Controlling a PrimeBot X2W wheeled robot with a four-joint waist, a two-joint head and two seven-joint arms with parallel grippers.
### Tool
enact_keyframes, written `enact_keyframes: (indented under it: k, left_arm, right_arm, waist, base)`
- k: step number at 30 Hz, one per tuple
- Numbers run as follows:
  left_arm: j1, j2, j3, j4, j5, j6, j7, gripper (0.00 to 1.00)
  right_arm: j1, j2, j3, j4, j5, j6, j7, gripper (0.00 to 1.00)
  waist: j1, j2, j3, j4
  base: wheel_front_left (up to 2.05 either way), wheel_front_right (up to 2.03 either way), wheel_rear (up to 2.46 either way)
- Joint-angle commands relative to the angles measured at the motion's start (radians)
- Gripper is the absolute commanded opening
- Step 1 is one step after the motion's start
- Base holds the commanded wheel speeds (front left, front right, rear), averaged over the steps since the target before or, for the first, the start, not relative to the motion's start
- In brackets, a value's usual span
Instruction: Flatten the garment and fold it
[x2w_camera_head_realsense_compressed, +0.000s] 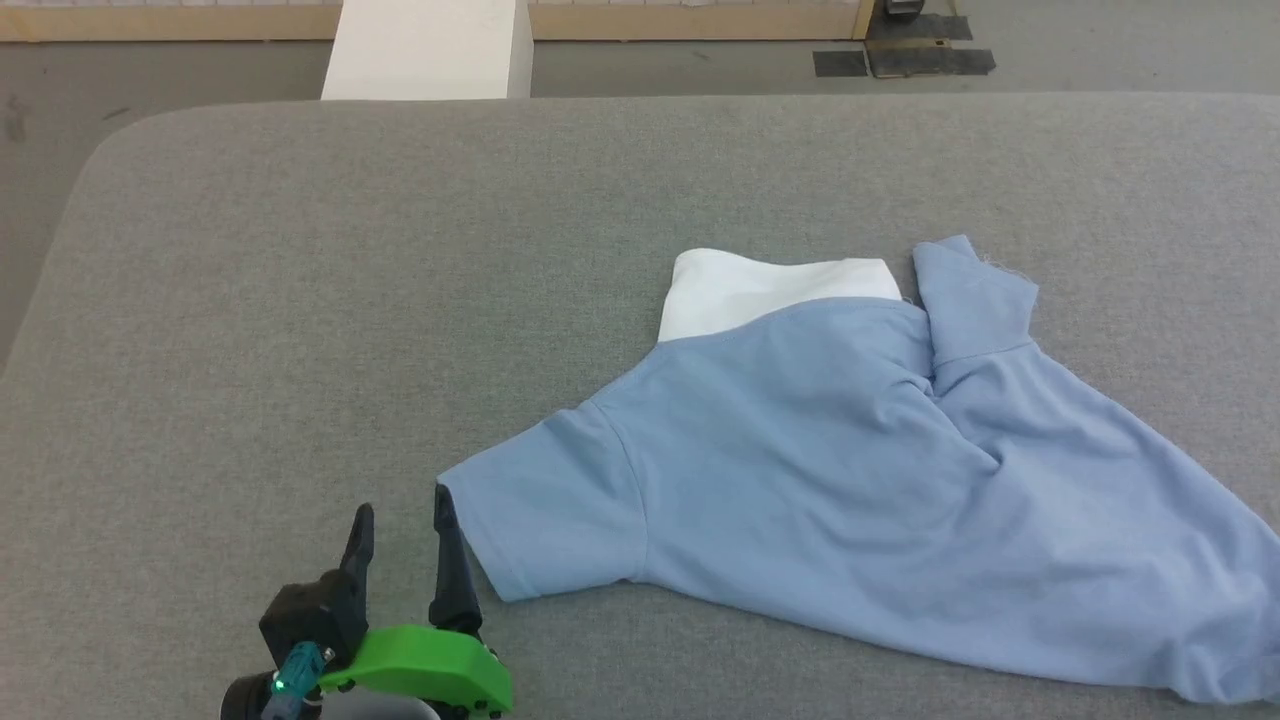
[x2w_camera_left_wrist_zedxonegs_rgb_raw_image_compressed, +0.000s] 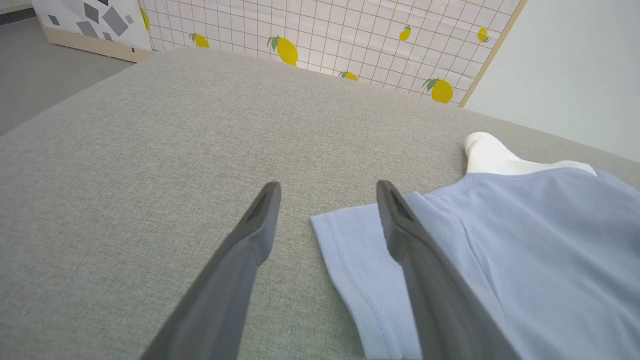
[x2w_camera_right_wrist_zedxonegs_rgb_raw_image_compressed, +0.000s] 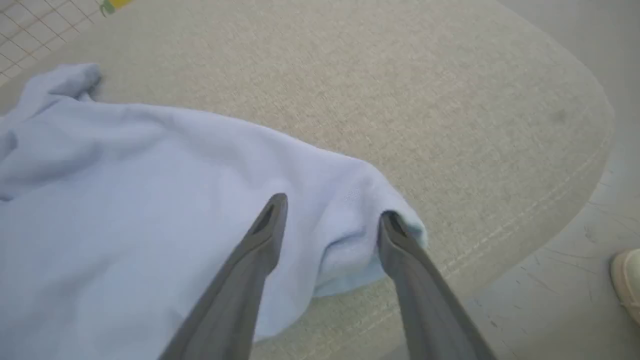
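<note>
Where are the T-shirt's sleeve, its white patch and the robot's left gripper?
sleeve (x2w_camera_head_realsense_compressed: 550, 510), head view: middle of its blue cloth.
white patch (x2w_camera_head_realsense_compressed: 770, 285), head view: its centre.
left gripper (x2w_camera_head_realsense_compressed: 404, 502), head view: midway between its open fingertips.

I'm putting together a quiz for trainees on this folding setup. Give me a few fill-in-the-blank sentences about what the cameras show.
1. The garment lies on a ___ padded table.
2. The left gripper has its jaws ___ at the garment's sleeve.
3. The patch at the garment's collar is ___.
4. The wall is printed with yellow ___.

Missing words: grey; open; white; lemons.
</note>
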Motion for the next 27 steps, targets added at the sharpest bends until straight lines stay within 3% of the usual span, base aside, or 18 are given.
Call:
enact_keyframes:
  k: [1,7,11,21,27]
  left_arm:
    - [0.003,0.001,0.004,0.002,-0.011,0.004,0.0,1.0]
    - [0.015,0.0,0.016,-0.012,-0.009,0.003,-0.013,1.0]
    - [0.02,-0.001,0.018,-0.029,0.001,-0.002,-0.021,1.0]
    - [0.06,-0.023,0.014,-0.035,0.024,-0.024,-0.031,1.0]
    - [0.062,-0.041,0.021,-0.019,0.033,-0.045,-0.032,1.0]
  right_arm:
    - [-0.032,-0.002,0.01,-0.032,-0.011,-0.001,-0.015,1.0]
    - [-0.099,-0.002,0.082,-0.29,-0.076,-0.001,-0.117,1.0]
    - [-0.097,-0.002,0.158,-0.384,-0.12,-0.001,-0.231,1.0]
    - [0.035,-0.001,0.257,-0.212,-0.079,-0.001,-0.401,1.0]
    - [0.024,-0.001,0.287,-0.16,-0.074,-0.001,-0.439,1.0]
  waist:
    - [0.0,0.0,-0.012,0.008]
    - [0.0,0.0,-0.041,0.022]
    - [0.0,0.0,-0.05,0.034]
    - [0.0,0.0,-0.047,0.074]
    - [0.0,0.0,-0.029,0.081]
  base:
    - [0.0,0.0,0.0]
    - [0.0,0.0,0.0]
    - [0.0,0.0,0.0]
    - [0.0,0.0,0.0]
    - [0.0,0.0,0.0]
